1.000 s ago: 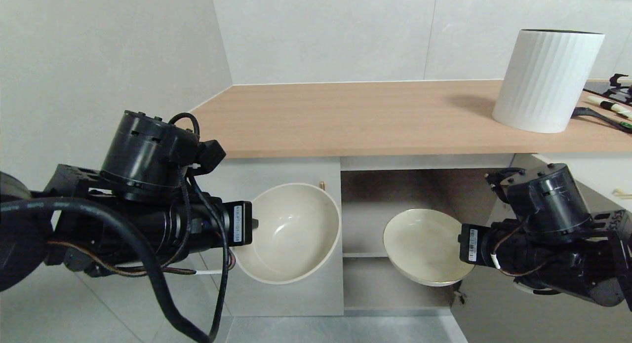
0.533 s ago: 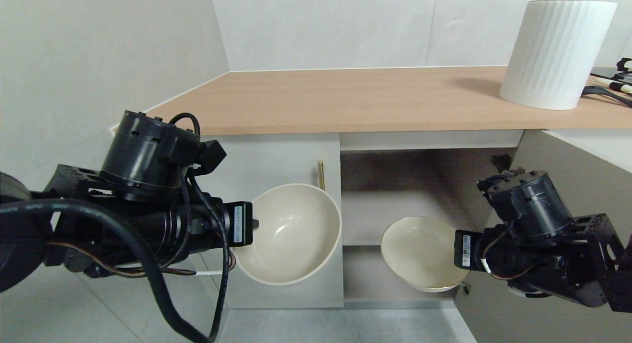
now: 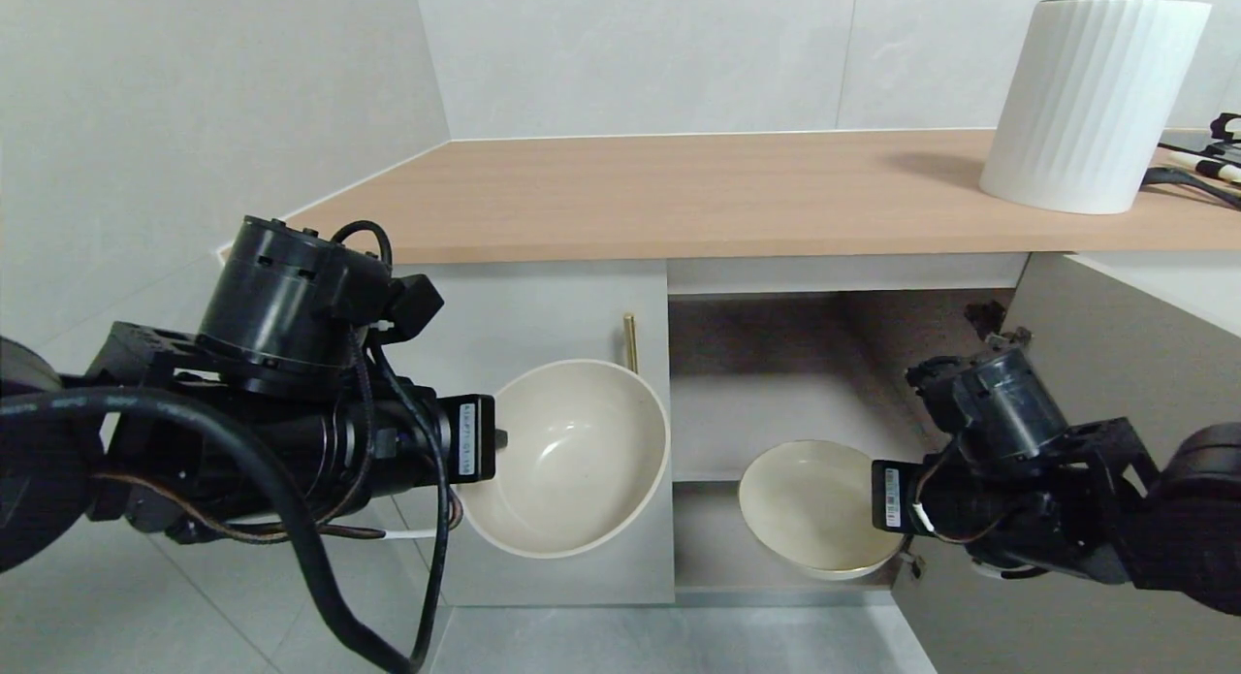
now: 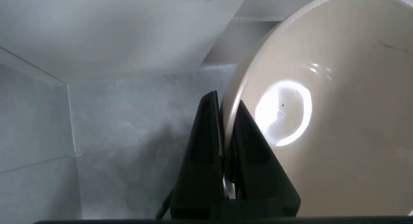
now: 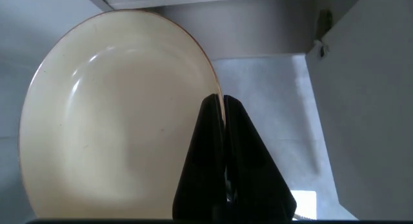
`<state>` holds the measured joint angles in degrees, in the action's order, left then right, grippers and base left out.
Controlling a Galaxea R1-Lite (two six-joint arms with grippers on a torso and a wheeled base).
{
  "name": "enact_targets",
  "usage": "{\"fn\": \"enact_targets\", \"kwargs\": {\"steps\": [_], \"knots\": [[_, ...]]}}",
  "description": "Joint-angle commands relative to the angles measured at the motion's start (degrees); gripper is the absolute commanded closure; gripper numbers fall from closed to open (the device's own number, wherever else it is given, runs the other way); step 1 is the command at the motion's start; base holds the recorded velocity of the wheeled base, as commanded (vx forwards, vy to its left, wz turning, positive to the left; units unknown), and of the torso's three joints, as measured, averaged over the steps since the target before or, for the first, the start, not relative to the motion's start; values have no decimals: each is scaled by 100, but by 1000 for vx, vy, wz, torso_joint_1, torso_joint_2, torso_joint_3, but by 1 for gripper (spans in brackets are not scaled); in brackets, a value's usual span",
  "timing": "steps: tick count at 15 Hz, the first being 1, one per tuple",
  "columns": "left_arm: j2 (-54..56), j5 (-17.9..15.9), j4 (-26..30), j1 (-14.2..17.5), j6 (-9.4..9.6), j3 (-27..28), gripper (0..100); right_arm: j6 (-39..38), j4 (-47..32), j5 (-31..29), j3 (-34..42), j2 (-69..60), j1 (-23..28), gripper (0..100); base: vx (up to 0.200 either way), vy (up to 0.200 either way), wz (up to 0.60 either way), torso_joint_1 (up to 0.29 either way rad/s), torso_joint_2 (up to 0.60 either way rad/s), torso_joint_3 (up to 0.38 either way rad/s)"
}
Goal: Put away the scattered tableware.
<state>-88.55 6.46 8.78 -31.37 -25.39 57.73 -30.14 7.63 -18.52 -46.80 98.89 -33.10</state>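
Nearby: white ribbed cylinder on countertop; closed cabinet door behind bowl.
Left gripper: fingers clamped on bowl rim.
Right gripper: fingers clamped on plate rim, at open cabinet mouth.

A deep cream bowl hangs tilted, its glossy inside facing outward, pinched at the rim by the left end effector in front of the closed cabinet door. A shallower cream plate (thin brownish edge) tilts likewise, clamped at its rim by the right end effector, at the open cabinet mouth, near its lower shelf.
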Motion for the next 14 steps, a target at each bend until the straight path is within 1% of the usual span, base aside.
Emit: {"fn": "enact_targets", "kwargs": {"steps": [1,4,5,7,11,13,14], "knots": [[5,4,1,-1,-1,1,100,43,10,199,-646,1238,497,100,0,0,0,0,0,0],[-13,-4,1,-1,-1,1,100,34,37,129,-1217,2152,743,100,0,0,0,0,0,0],[-22,-4,1,-1,-1,1,100,34,72,120,-1341,2257,778,100,0,0,0,0,0,0],[-13,-4,1,-1,-1,1,100,52,300,76,-1850,2794,937,100,0,0,0,0,0,0],[-22,-4,1,-1,-1,1,100,52,415,-539,-2782,3716,1183,100,0,0,0,0,0,0],[-57,-4,1,-1,-1,1,100,52,626,-723,-3072,3989,1253,100,0,0,0,0,0,0],[-66,4,1,-1,-1,1,100,78,687,-723,-3239,4059,1271,100,0,0,0,0,0,0]]}}
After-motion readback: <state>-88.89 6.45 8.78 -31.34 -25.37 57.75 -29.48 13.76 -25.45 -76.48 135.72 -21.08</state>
